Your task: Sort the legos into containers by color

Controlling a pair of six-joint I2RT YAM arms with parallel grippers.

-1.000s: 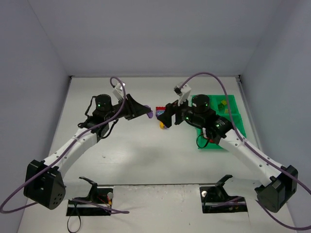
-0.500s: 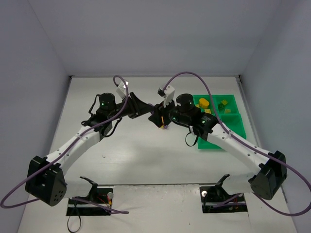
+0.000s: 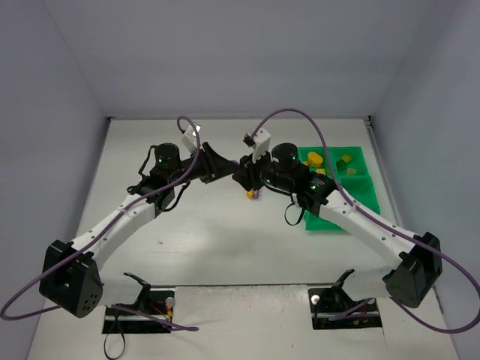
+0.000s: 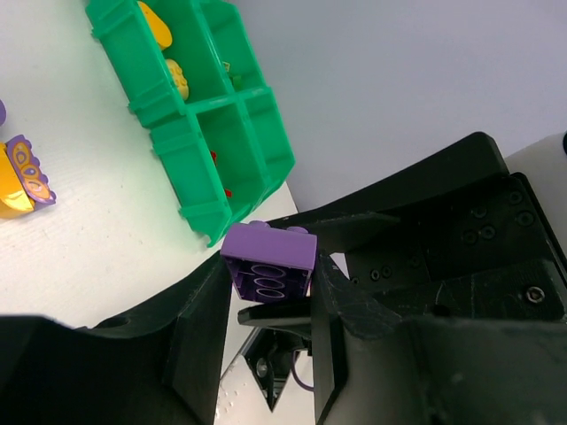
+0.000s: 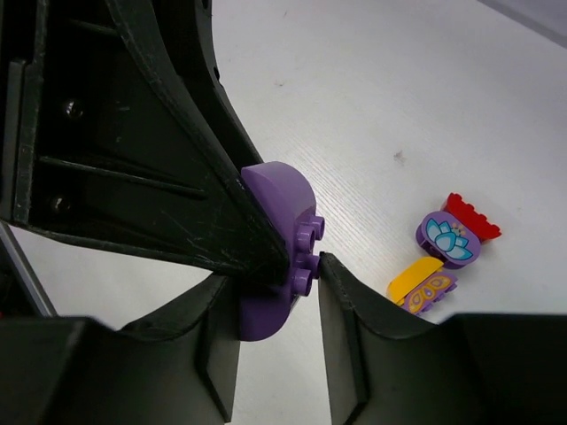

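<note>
Two grippers meet nose to nose above the middle of the table, and the step in hand looks like a handover of one purple brick (image 4: 268, 258). The left gripper (image 4: 270, 282) is clamped on it, its fingers pressed to the brick's two sides. The right gripper (image 5: 278, 297) straddles the same brick, its jaws close on either side, but whether they are already pressing cannot be told. The green tray (image 3: 360, 180) lies well apart on the right, with yellow legos (image 3: 315, 159) in its far left compartment. A small loose cluster (image 5: 443, 243) of red, purple and yellow pieces waits on the table beneath the grippers. The next move probably calls for the right jaws to squeeze firmly before the left ones let go, or the brick may drop. The right arm would then carry it across to a compartment for purple, and which one that is cannot be read here. One second ago the two grippers stood apart, the brick showing at the left one's tip and the right arm covering the tray's far left compartment. Half a second ago they had nearly closed the gap.
</note>
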